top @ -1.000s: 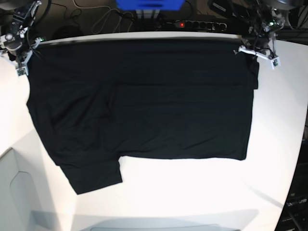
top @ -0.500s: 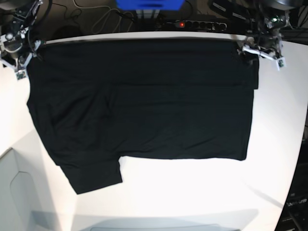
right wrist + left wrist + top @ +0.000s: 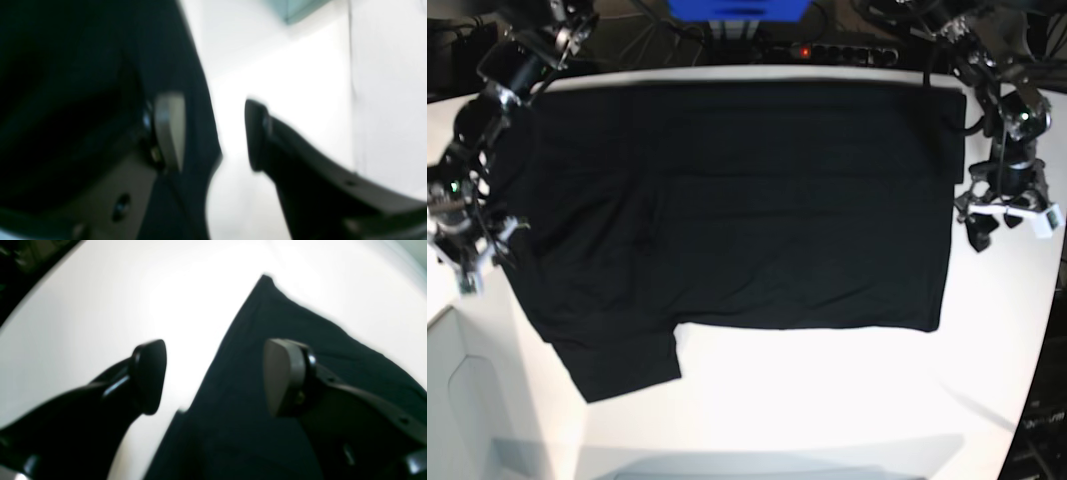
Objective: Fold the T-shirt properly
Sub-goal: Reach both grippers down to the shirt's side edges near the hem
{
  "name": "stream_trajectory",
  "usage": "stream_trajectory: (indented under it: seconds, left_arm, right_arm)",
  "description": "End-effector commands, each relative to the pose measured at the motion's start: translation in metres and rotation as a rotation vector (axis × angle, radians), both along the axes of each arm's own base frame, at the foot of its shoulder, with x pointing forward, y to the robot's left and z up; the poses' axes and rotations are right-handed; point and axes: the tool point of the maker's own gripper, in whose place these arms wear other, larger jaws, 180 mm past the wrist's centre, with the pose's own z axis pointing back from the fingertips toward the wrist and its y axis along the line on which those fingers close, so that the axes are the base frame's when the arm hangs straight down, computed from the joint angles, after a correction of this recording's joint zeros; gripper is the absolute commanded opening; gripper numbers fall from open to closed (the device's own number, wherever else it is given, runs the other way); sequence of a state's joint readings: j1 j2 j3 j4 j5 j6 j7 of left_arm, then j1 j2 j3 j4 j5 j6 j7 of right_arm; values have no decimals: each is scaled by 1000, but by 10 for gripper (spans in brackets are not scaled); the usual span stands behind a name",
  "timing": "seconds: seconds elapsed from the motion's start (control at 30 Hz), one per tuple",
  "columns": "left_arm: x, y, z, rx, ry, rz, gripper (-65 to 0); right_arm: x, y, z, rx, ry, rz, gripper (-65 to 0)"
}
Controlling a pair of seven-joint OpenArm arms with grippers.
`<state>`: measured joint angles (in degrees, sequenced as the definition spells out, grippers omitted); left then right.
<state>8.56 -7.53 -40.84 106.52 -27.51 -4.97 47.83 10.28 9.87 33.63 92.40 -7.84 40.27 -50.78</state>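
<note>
Both grippers have left the far hem and moved alongside the large black cloth T-shirt [image 3: 727, 210] spread flat on the white table [image 3: 827, 400] — left gripper [image 3: 983, 222] and right gripper [image 3: 482, 250] gape empty — so next you regrasp both side edges.

A black T-shirt [image 3: 727, 200] lies spread flat across a white bench [image 3: 827, 400], one sleeve pointing toward the near edge.

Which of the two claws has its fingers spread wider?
The left gripper, on the base view's right; the right gripper's gap looks narrower beside the black cloth T-shirt.
</note>
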Motion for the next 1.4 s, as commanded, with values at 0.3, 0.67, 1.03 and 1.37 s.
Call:
stream_trajectory:
  seconds: [0.3, 0.67, 1.03, 1.37]
  left_arm:
    - [110, -14, -34, -10, 37, -46, -211]
    - [166, -22, -69, 51, 53, -83, -211]
    - [183, -26, -81, 6, 74, -75, -211]
    - [185, -32, -101, 51, 99, -108, -211]
  right_arm:
    - [136, 27, 4, 331, -233, 91, -336]
    - [155, 20, -23, 363, -353, 41, -324]
    - [140, 16, -57, 329, -274, -20, -327]
    - [130, 10, -78, 305, -251, -75, -329]
